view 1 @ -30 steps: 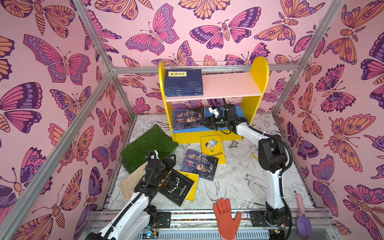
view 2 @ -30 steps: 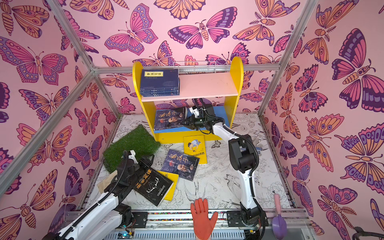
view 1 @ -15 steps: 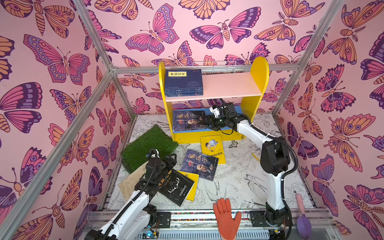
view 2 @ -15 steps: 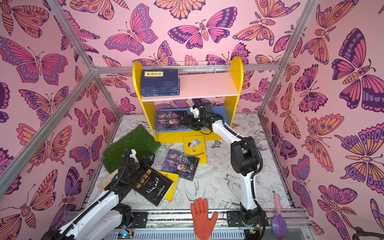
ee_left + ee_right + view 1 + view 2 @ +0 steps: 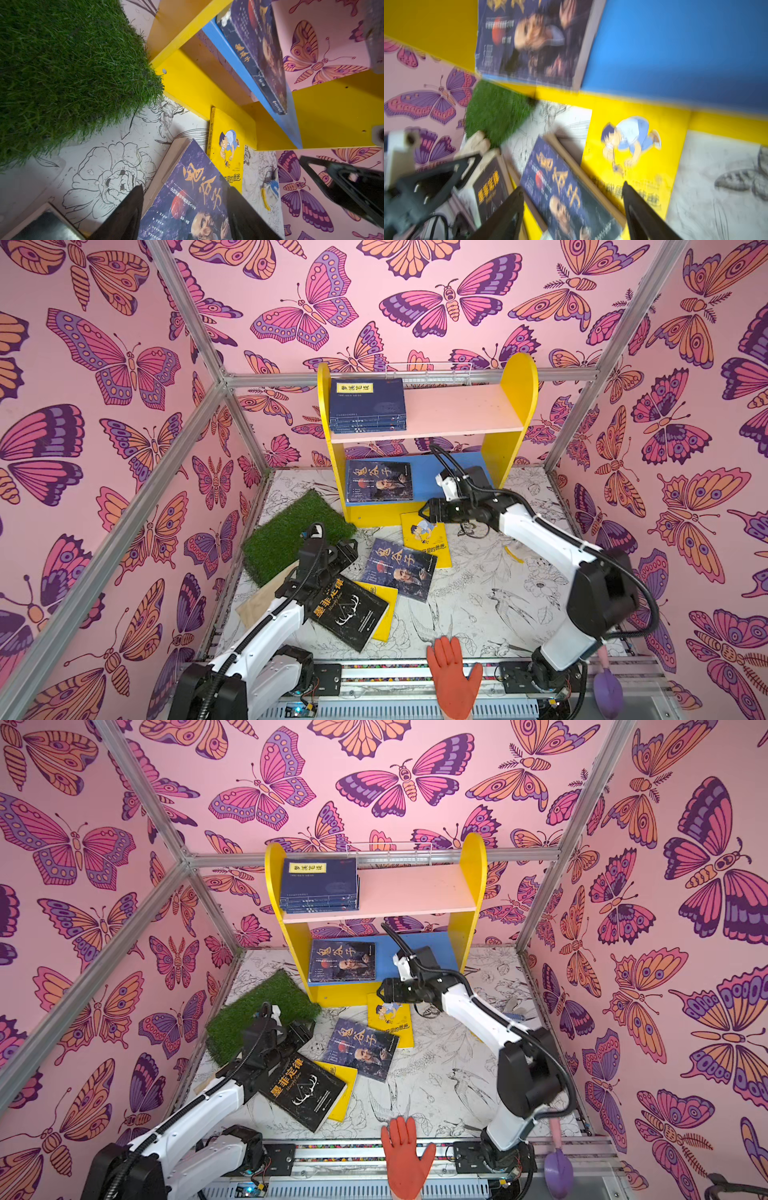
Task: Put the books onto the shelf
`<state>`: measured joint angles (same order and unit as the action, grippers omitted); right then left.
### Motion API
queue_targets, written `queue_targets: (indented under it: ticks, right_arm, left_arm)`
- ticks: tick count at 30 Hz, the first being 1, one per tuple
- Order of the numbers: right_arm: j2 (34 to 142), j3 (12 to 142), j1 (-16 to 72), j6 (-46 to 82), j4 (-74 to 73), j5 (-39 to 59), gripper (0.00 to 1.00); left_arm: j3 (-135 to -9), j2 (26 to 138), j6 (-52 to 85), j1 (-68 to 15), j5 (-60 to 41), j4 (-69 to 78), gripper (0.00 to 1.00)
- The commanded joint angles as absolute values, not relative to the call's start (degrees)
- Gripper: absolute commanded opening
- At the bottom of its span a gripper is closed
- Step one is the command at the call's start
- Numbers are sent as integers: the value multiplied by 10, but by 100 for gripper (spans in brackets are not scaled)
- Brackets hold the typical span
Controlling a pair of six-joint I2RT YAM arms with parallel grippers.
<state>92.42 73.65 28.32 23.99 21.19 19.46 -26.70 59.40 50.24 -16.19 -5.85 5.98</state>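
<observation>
The small two-tier shelf with yellow round-topped side panels carries a flat stack of navy paperbacks with a yellow title label at the left end of its pale pink upper board. A dark paperback with a portrait cover lies cover up on the blue lower board, its long axis running left to right and its title toward the wall. This book sits just left of and behind the right end effector, which hovers before the lower board, fingers spread wide and empty. Beneath it a yellow cartoon-boy paperback lies on the flower-printed counter, its top edge up against the shelf's base. The left end effector, also wide and holding nothing, hangs by the near corner of a second portrait paperback, which lies slantwise to its right. A black paperback with white antlers lies robot-side of it, partly covering another yellow paperback.
</observation>
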Motion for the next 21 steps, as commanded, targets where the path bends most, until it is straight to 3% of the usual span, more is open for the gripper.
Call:
queue_targets:
  ticks: [1, 8, 21]
  right_arm:
    - [866, 630, 303, 233, 192, 217, 74]
    - [861, 460, 314, 289, 115, 294, 74]
    - [1040, 533, 304, 256, 154, 402, 73]
  left_arm:
    - [-287, 628, 457, -169, -73, 42, 66]
    - [-322, 734, 414, -208, -78, 42, 67]
    - [-331, 856, 381, -219, -91, 58, 68]
